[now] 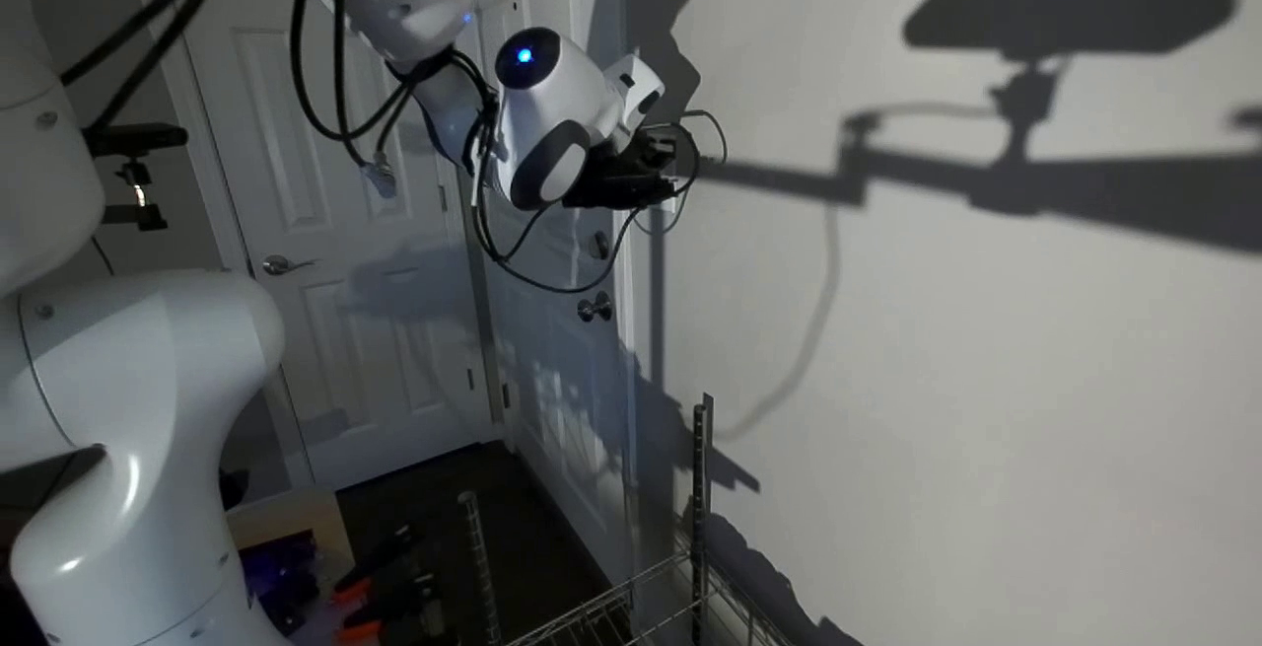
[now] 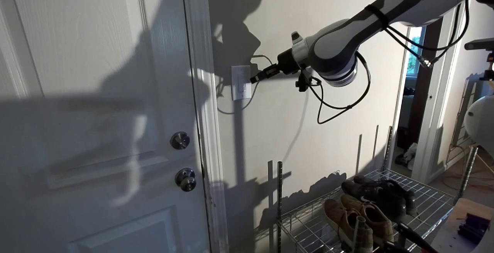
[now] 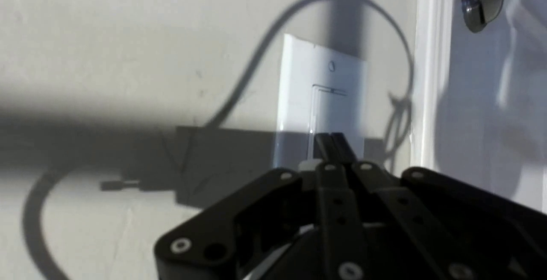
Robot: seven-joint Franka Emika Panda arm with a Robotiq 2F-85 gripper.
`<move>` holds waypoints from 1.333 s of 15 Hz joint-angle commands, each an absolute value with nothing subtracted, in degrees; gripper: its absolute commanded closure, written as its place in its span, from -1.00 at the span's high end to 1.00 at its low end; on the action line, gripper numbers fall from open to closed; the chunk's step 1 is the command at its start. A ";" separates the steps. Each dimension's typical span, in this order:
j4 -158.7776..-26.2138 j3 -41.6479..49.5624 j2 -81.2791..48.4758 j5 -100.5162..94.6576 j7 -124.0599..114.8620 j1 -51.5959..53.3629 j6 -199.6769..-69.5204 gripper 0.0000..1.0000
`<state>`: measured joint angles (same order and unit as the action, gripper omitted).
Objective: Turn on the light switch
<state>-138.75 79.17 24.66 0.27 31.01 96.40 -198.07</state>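
The light switch is a white wall plate (image 2: 236,87) with a tall flat rocker (image 2: 242,84), beside the door frame. In the wrist view the plate (image 3: 297,70) stands ahead of the fingers, and the rocker (image 3: 335,111) is partly in shadow. Its lower part is hidden behind the gripper. My black gripper (image 2: 253,79) points at the wall, its tips at the plate's right edge in that exterior view. In the wrist view the fingertips (image 3: 332,135) are together with nothing between them, over the rocker. I cannot tell whether they touch it.
A white door (image 2: 96,137) with a deadbolt (image 2: 180,140) and a knob (image 2: 186,179) is beside the switch. A wire rack (image 2: 305,222) with upright posts and several shoes (image 2: 366,214) stands below the arm. Cables (image 2: 347,108) hang from the wrist.
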 commanded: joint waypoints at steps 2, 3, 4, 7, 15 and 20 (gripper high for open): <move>-136.86 83.53 27.56 -1.30 32.50 101.12 -198.07 -0.91; -136.47 84.85 26.82 -6.93 27.00 100.97 -197.81 -0.91; -135.88 85.84 27.42 -8.24 26.77 101.93 -197.85 -0.91; -134.50 88.33 28.99 -12.21 25.07 103.96 -197.90 -0.91; -135.82 89.23 32.07 -14.35 23.74 106.05 -197.84 -0.91; -133.64 89.81 34.05 -16.31 24.78 107.43 -197.88 -0.91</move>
<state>-135.04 89.53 32.44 -13.65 25.89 106.64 -197.99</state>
